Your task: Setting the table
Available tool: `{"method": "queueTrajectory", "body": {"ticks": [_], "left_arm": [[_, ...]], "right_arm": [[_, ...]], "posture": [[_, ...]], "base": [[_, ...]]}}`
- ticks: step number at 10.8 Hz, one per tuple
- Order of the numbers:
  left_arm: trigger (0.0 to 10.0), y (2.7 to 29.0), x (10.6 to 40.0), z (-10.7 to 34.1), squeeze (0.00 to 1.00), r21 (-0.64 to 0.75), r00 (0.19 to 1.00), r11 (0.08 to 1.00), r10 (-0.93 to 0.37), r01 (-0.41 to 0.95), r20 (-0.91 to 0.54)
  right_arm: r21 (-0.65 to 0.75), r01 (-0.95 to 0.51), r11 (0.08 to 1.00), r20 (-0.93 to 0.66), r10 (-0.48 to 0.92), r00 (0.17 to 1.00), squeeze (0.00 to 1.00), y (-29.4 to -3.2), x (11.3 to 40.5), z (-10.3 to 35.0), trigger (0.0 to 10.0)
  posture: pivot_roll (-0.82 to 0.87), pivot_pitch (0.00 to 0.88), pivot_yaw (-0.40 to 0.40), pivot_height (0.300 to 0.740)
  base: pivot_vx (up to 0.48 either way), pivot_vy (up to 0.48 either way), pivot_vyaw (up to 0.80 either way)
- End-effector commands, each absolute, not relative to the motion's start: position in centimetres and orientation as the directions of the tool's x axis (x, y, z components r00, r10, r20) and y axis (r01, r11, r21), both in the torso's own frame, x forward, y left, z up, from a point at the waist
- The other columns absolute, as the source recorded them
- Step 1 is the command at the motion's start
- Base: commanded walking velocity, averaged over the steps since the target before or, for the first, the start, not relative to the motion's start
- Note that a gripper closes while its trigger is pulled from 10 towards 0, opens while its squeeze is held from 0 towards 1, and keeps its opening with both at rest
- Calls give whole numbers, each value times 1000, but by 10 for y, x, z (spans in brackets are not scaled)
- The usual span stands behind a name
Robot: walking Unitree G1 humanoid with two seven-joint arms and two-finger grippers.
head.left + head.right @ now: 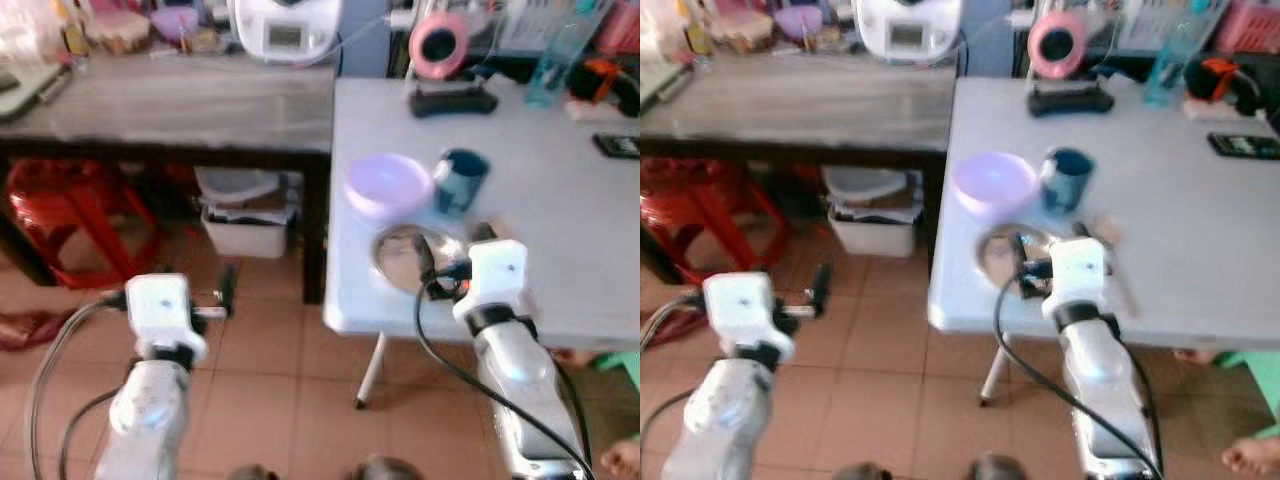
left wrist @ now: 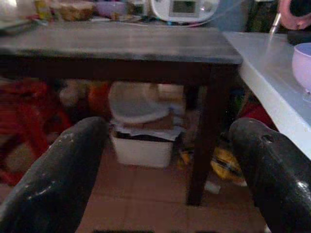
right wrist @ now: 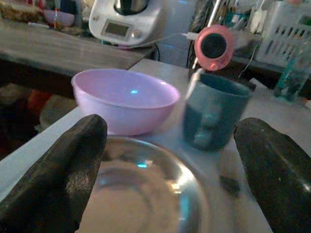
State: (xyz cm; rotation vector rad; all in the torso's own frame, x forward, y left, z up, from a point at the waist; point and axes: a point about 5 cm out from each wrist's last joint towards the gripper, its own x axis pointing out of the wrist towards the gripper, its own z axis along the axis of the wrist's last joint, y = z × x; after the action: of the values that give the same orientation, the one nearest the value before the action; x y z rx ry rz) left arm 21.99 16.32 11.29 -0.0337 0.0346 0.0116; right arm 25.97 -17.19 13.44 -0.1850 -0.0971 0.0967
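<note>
A lilac bowl [image 1: 387, 184] and a dark teal mug [image 1: 461, 179] stand side by side near the front left of the white table [image 1: 560, 190]. Just in front of them lies a shiny metal plate [image 1: 400, 255]. My right gripper [image 1: 452, 247] hovers open just above that plate, its two fingers [image 3: 58, 174] spread to either side of it in the right wrist view, where the bowl [image 3: 124, 99] and mug [image 3: 214, 114] stand beyond. My left gripper [image 1: 226, 288] is open over the tiled floor, left of the table.
A dark wooden table [image 1: 170, 105] stands at the left with a white appliance [image 1: 285, 30] on it. Under it are a white bin [image 1: 243, 215] and a red stool [image 1: 75, 215]. A pink round object [image 1: 438, 45], a black phone [image 1: 618, 146] and a bottle [image 1: 560, 50] sit at the white table's far side.
</note>
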Motion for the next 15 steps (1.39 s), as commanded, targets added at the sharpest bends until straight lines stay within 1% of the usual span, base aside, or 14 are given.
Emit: {"method": "queueTrajectory", "body": {"ticks": [1, 2, 3, 5, 6, 7, 8, 9, 10, 11, 12, 13, 14, 15], "left_arm": [[10000, 162, 220, 113, 0, -36, 999, 999, 16, -17, -37], [10000, 162, 220, 112, 0, -40, 999, 999, 17, -19, -43], [10000, 166, 220, 110, 0, 5, 997, 998, 68, -68, -47], [10000, 173, 217, 102, 0, 8, 987, 989, 147, -147, -59], [10000, 173, 214, 98, 0, -19, 986, 989, 143, -145, -81], [10000, 171, 215, 98, 0, 5, 989, 992, 123, -123, -85], [10000, 171, 216, 98, 0, 4, 990, 993, 116, -116, -84], [10000, 170, 216, 98, 0, -3, 991, 994, 106, -106, -84], [10000, 169, 216, 99, 0, -6, 992, 996, 93, -94, -81], [10000, 168, 216, 99, 0, -3, 993, 996, 89, -90, -81], [10000, 168, 216, 100, 0, 0, 993, 996, 84, -84, -81], [10000, 168, 216, 102, 0, 5, 994, 997, 74, -74, -80], [10000, 168, 215, 103, 0, 15, 995, 998, 64, -63, -82], [10000, 168, 213, 103, 0, 18, 995, 998, 56, -55, -86]], "right_arm": [[-192, -56, 980, 85, 73, 994, 0, -179, 261, 135, 10000], [-202, -52, 978, 81, 69, 994, 0, -181, 262, 134, 10000], [-200, -43, 979, 85, 61, 995, 0, -181, 262, 135, 10000], [-175, -12, 984, 60, 22, 998, 0, -185, 259, 130, 10000], [-168, 21, 986, 41, -14, 999, 0, -189, 258, 126, 10000], [-203, 33, 979, 50, -23, 998, 0, -186, 264, 128, 10000], [-176, -1, 984, 49, 10, 999, 0, -182, 266, 129, 10000], [-123, -5, 992, 27, 8, 1000, 0, -182, 267, 129, 10000], [-102, 12, 995, 8, -11, 1000, 1000, -183, 268, 129, 10000], [-88, 58, 994, 23, -57, 998, 1000, -185, 272, 132, 10000], [-21, 39, 999, 11, -38, 999, 1000, -185, 276, 136, 10000], [47, -14, 999, 17, 13, 1000, 1000, -184, 280, 143, 10000], [58, -46, 997, 35, 44, 998, 0, -184, 285, 150, 10000], [67, -44, 997, 33, 42, 999, 0, -187, 290, 152, 10000]], "posture": [[18, 57, 48, 740], [17, 57, 49, 740], [18, 57, 50, 740], [16, 65, 55, 740], [17, 63, 56, 740], [16, 69, 58, 740], [16, 68, 58, 740], [17, 68, 60, 740], [15, 74, 61, 740], [16, 83, 63, 740], [17, 91, 64, 740], [22, 108, 68, 740], [27, 126, 76, 740], [32, 131, 78, 740]], "base": [[0, 0, 0], [0, 0, 0], [0, 0, 0], [0, 0, 0], [0, 0, 0], [0, 0, 0], [0, 0, 0], [0, 0, 0], [0, 0, 0], [0, 0, 0], [0, 0, 0], [0, 0, 0], [0, 0, 0], [0, 0, 0]]}}
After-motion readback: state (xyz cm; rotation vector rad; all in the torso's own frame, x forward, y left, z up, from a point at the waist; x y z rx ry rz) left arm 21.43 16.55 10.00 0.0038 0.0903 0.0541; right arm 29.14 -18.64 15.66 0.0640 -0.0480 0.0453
